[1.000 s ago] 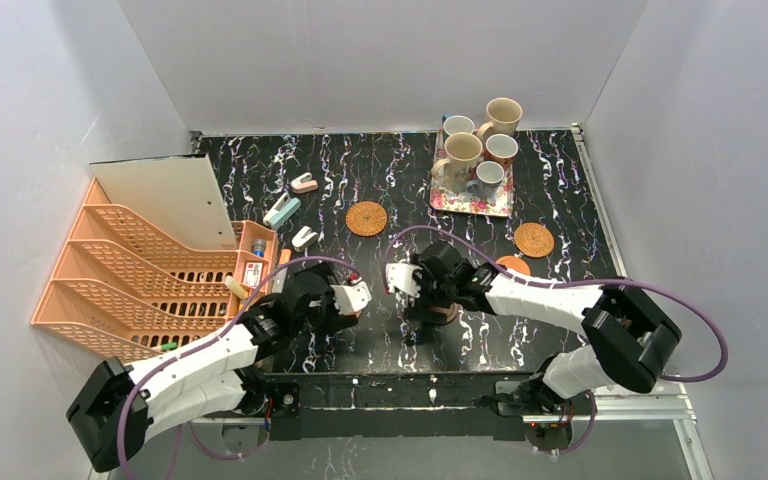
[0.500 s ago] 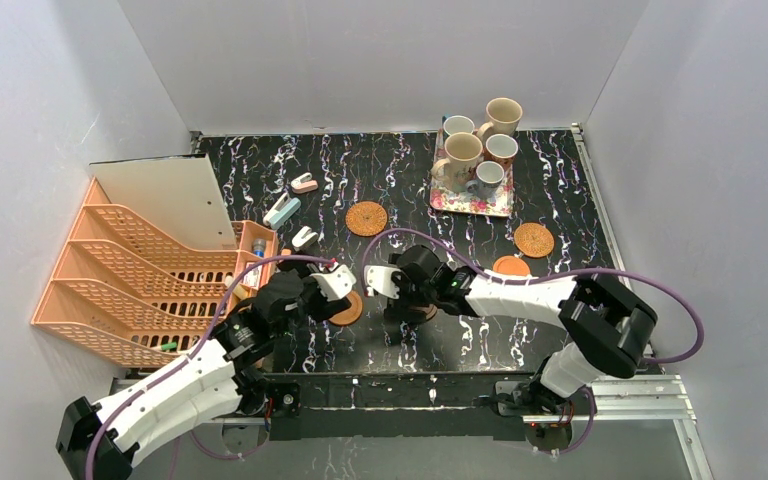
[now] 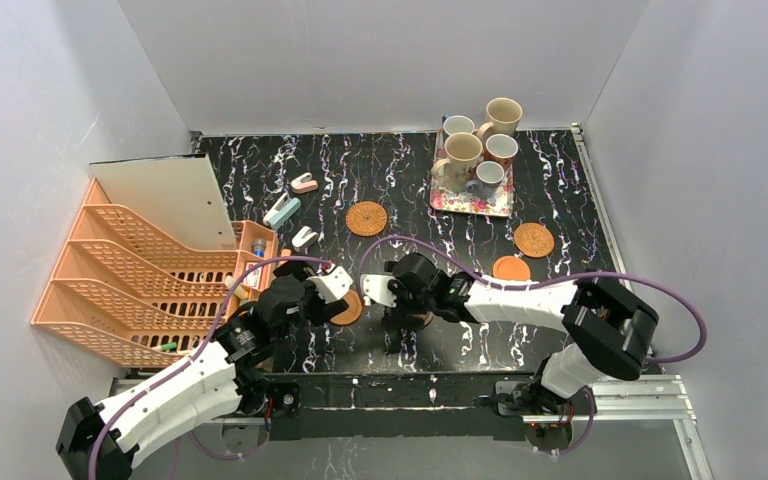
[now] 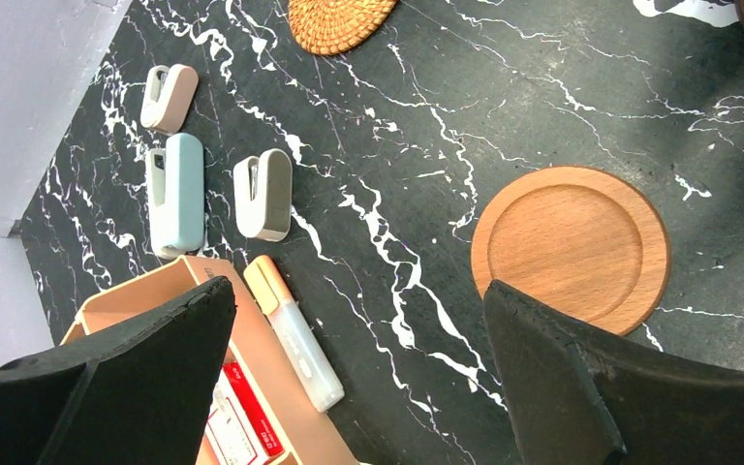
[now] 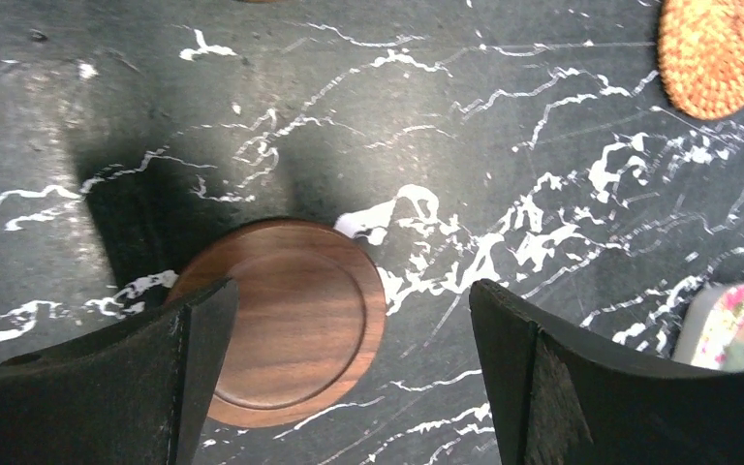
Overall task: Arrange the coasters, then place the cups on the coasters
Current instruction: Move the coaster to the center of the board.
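Five cups stand together on the pink floral tray (image 3: 450, 203) at the back right: two large beige ones (image 3: 503, 115) (image 3: 460, 155) and three smaller ones (image 3: 457, 126) (image 3: 501, 148) (image 3: 488, 175). Two woven coasters (image 3: 366, 218) (image 3: 534, 239) and a smooth orange-brown coaster (image 3: 511, 268) lie flat on the black marble table. Another smooth orange-brown coaster (image 4: 572, 247) lies just beyond the right finger of my left gripper (image 4: 358, 310), which is open and empty. My right gripper (image 5: 349, 320) hovers open over the dark brown coaster (image 5: 291, 320), which lies flat, partly under its left finger.
An orange file rack (image 3: 130, 270) fills the left side, with a small orange box (image 4: 136, 310) of stationery beside it. Three staplers (image 4: 176, 194) (image 4: 263, 194) (image 4: 168, 97) and a highlighter (image 4: 295, 334) lie close to my left gripper. White walls enclose the table.
My left arm has risen a little, and the smooth orange-brown coaster now shows on the table beside it. My right gripper has shifted left, still open, above the dark coaster.
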Robot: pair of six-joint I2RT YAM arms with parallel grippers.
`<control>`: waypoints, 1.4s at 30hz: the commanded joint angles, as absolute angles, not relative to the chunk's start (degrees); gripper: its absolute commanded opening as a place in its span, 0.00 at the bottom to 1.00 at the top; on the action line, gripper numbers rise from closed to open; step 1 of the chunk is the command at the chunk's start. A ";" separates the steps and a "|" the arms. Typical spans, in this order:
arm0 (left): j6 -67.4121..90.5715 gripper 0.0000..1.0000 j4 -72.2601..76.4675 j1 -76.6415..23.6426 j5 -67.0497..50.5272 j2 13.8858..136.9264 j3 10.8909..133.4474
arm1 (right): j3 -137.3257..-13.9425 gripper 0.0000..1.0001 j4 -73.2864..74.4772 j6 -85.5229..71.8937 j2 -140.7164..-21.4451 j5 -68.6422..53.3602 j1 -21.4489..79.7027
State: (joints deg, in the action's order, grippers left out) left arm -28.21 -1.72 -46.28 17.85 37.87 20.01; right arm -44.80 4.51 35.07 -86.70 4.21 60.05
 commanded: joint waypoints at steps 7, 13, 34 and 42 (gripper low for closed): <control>-26.76 0.98 -1.94 -46.11 21.69 36.65 20.31 | -45.21 0.98 9.13 33.69 -66.46 11.39 47.94; -26.24 0.98 -5.02 -46.11 19.87 34.17 21.84 | -37.74 0.98 9.88 36.71 -55.64 14.06 34.41; -26.10 0.98 -7.31 -46.07 19.12 28.45 20.68 | -28.08 0.98 -1.62 44.79 -74.33 7.93 13.79; -26.19 0.98 -7.29 -46.08 18.84 27.11 20.39 | -29.48 0.98 23.12 53.65 -64.18 -6.87 15.44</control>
